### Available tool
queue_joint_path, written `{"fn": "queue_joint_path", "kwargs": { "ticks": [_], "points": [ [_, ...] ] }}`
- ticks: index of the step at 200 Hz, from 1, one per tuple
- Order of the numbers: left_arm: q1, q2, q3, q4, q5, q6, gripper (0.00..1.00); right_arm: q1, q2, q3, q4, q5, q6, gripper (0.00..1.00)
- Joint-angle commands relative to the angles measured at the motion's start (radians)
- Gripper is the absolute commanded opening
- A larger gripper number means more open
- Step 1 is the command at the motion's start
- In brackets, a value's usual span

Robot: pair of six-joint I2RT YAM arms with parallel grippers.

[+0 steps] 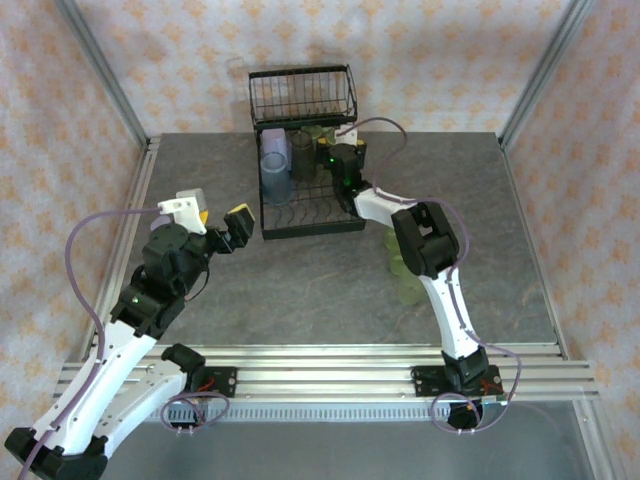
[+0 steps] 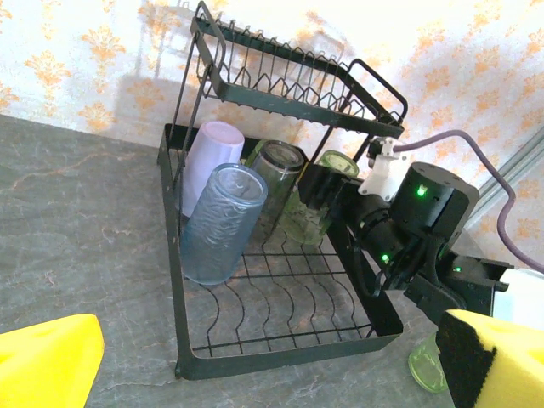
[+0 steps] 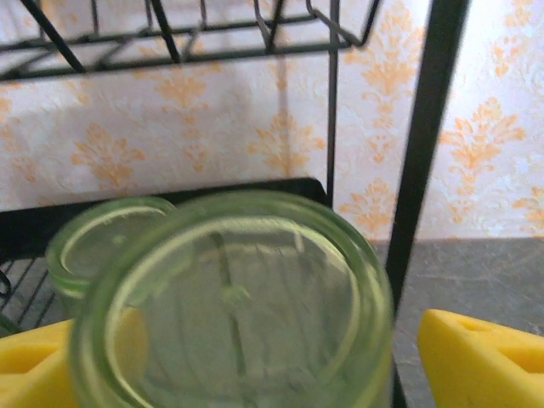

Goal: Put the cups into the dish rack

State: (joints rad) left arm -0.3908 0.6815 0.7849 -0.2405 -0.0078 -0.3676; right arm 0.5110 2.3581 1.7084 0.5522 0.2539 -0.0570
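Observation:
The black wire dish rack (image 1: 300, 226) stands at the back middle of the table. A lavender cup (image 2: 208, 157), a light blue cup (image 2: 219, 223), a dark grey cup (image 2: 274, 170) and green cups (image 2: 310, 217) lean in its tray. My right gripper (image 1: 335, 160) reaches into the rack's right side. In the right wrist view a green cup (image 3: 238, 314) sits mouth-on between its jaws. The right yellow finger (image 3: 484, 357) stands clear of the rim, so the gripper (image 3: 255, 365) is open. My left gripper (image 1: 216, 212) hovers open left of the rack, holding nothing.
A green cup (image 1: 405, 270) stands on the table to the right of the rack, close beside my right arm's forearm, also visible as a green cup (image 2: 427, 367) past the rack's front corner. A raised wire basket (image 1: 302, 95) tops the rack's far end. Patterned walls enclose the table.

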Motion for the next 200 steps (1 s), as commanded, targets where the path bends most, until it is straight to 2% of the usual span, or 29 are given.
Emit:
{"fn": "queue_joint_path", "kwargs": {
  "ticks": [1, 41, 79, 131, 154, 200],
  "points": [
    [-0.002, -0.001, 0.028, 0.002, 0.011, -0.002, 0.99, -0.008, -0.111, -0.055, 0.044, 0.001, 0.014, 0.89],
    [-0.002, -0.002, 0.026, 0.003, 0.016, -0.005, 1.0, -0.002, -0.195, -0.169, 0.078, -0.007, 0.027, 0.91],
    [-0.001, -0.002, 0.027, 0.004, 0.022, -0.005, 0.99, 0.012, -0.278, -0.268, 0.102, -0.049, 0.025, 1.0],
    [-0.002, 0.001, 0.022, 0.013, 0.022, -0.006, 0.99, 0.028, -0.444, -0.398, 0.063, -0.104, 0.038, 0.99],
    [-0.002, 0.006, 0.017, 0.021, 0.022, -0.004, 0.99, 0.029, -0.563, -0.431, -0.075, -0.13, 0.051, 1.0],
    [-0.001, 0.053, 0.025, 0.037, 0.076, 0.002, 0.99, 0.003, -0.777, -0.379, -0.549, -0.195, 0.041, 0.99]
  ]
}}
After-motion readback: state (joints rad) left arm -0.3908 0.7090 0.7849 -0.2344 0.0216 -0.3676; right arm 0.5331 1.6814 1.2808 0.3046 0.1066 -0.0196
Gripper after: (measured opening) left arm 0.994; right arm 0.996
